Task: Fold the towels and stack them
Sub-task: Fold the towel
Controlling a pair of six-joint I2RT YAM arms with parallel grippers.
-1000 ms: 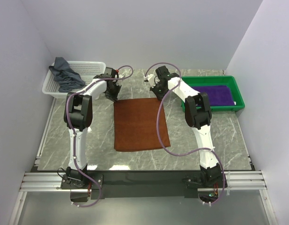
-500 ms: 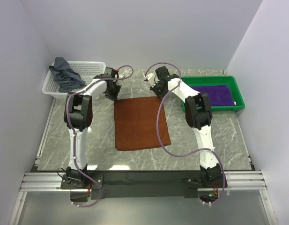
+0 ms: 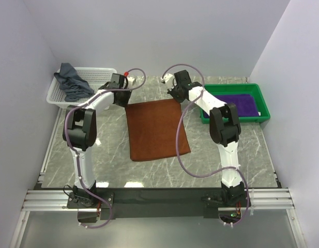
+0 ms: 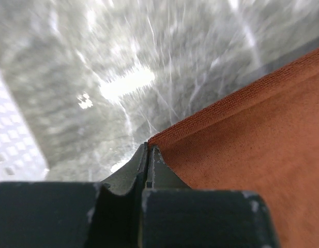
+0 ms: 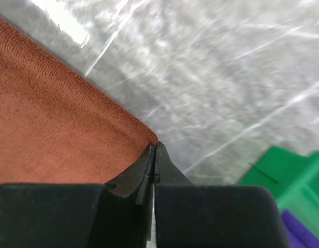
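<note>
Three towels. One rust-brown towel flat mid-bench. One purple towel in green tray, right. One grey-blue towel heaped in white basket, far left. Two tools: left tool and right tool each pinch a far corner of the rust-brown towel.

My left arm and right arm are white shells broken by black joint blocks. A purplish cable loops along each. My left tool and right tool end in dark, tapered fingers.
</note>
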